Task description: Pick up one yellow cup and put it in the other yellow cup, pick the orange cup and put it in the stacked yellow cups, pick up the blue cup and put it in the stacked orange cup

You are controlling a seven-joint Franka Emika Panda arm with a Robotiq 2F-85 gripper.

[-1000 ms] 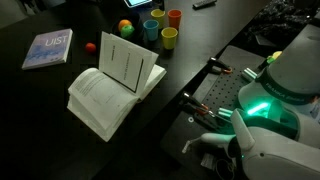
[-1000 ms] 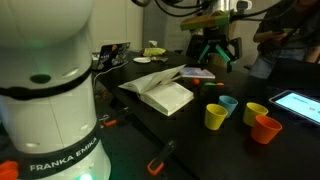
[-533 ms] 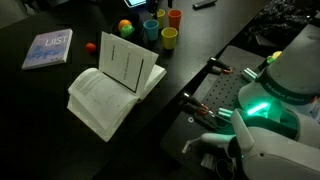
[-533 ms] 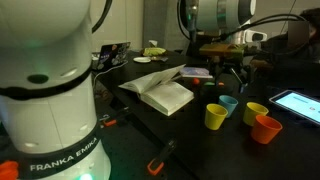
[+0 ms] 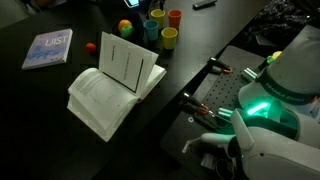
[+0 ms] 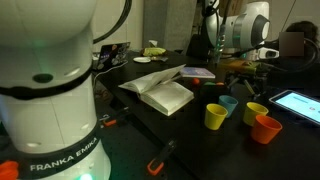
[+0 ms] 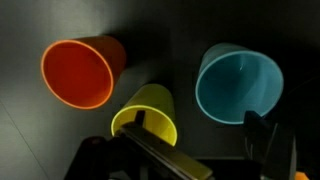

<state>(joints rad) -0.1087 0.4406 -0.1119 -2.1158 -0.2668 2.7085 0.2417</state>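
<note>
Four small cups stand apart on the dark table, none stacked. In an exterior view they are a yellow cup (image 6: 216,116), the blue cup (image 6: 229,102), a second yellow cup (image 6: 256,112) and the orange cup (image 6: 266,129). They also show at the far end of the table, with one yellow cup (image 5: 169,37) nearest. In the wrist view I look down into the orange cup (image 7: 82,72), one yellow cup (image 7: 148,118) and the blue cup (image 7: 240,82). My gripper (image 7: 200,150) is open and empty above them, one finger over the yellow cup's rim. It hangs above the cups (image 6: 247,68).
An open white book (image 5: 115,85) lies mid-table and also shows in the other exterior view (image 6: 162,90). A pale booklet (image 5: 48,48), a small orange ball (image 5: 90,46) and a multicoloured ball (image 5: 126,27) lie near the cups. A tablet (image 6: 298,103) lies beside them. The robot base (image 5: 270,100) stands close by.
My arm has moved sideways and down and now hangs over the group of cups. The cups have not moved.
</note>
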